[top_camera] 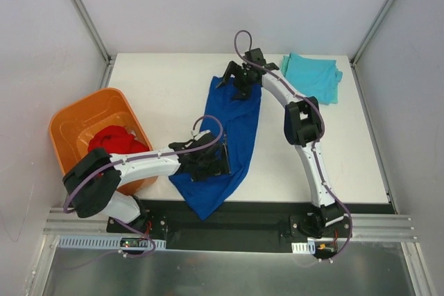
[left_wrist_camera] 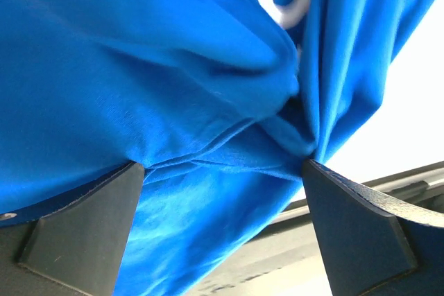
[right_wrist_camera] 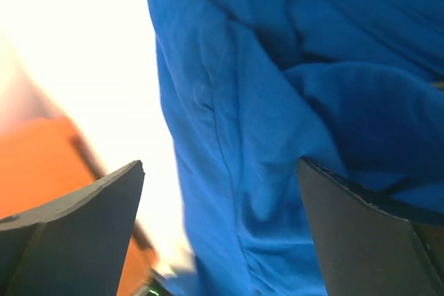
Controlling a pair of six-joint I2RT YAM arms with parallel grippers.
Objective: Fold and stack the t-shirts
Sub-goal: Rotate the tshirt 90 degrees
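The royal blue t-shirt (top_camera: 239, 129) lies in a long strip down the middle of the table, its near end drooping over the front edge. My left gripper (top_camera: 214, 161) sits over that near end, jaws wide open, with bunched blue cloth (left_wrist_camera: 139, 67) between the fingers (left_wrist_camera: 83, 233). At the far end, my right gripper (top_camera: 234, 77) stands open over the blue cloth (right_wrist_camera: 277, 102), straddling its edge. The light teal t-shirt (top_camera: 313, 76) lies folded at the back right. The red t-shirt (top_camera: 114, 140) is heaped in the orange tub (top_camera: 73, 126).
The orange tub stands at the left edge of the table and shows blurred in the right wrist view (right_wrist_camera: 41, 164). The black front rail (top_camera: 263, 207) runs along the near edge, below the hanging blue cloth.
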